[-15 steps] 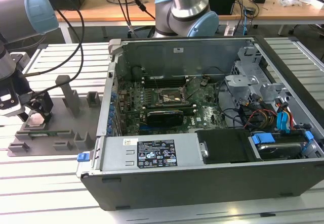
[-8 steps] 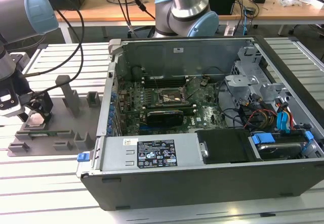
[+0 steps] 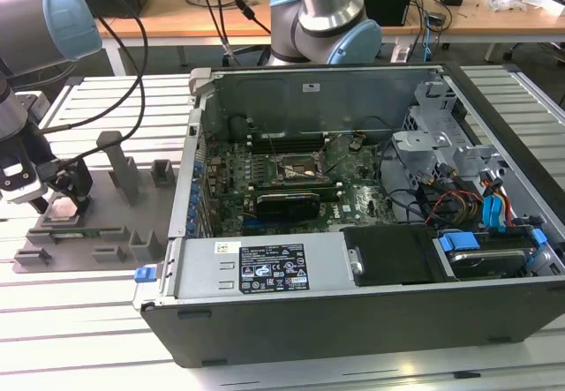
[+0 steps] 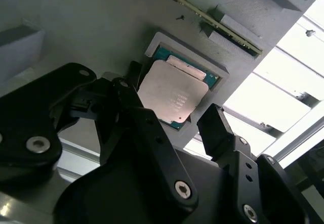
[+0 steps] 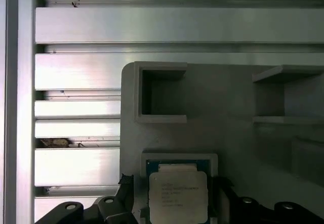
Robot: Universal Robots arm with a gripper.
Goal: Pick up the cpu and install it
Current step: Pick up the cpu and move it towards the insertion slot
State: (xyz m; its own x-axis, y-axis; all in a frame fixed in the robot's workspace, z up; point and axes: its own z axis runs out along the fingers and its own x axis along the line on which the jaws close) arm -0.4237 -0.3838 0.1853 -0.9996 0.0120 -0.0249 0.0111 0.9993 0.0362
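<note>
Gripper (image 4: 173, 90) hangs over the cpu (image 4: 174, 98), its 2 fingers (image 4: 217, 128) spread either side of it, clamping nothing. Cpu lies flat in the grey fixture's (image 4: 101, 21) recess, likely to keep its edges square to them.

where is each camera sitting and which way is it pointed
Exterior view: off the arm, raised, looking down into the open computer case; the arm and gripper show at the exterior view's left, over the grey fixture.
Second wrist view: on the wrist, looking obliquely past the black fingers at the cpu in its fixture pocket.
First wrist view: on the wrist, facing straight down on fixture and slatted table.
Shared: both wrist views show the cpu between the open fingers.
</note>
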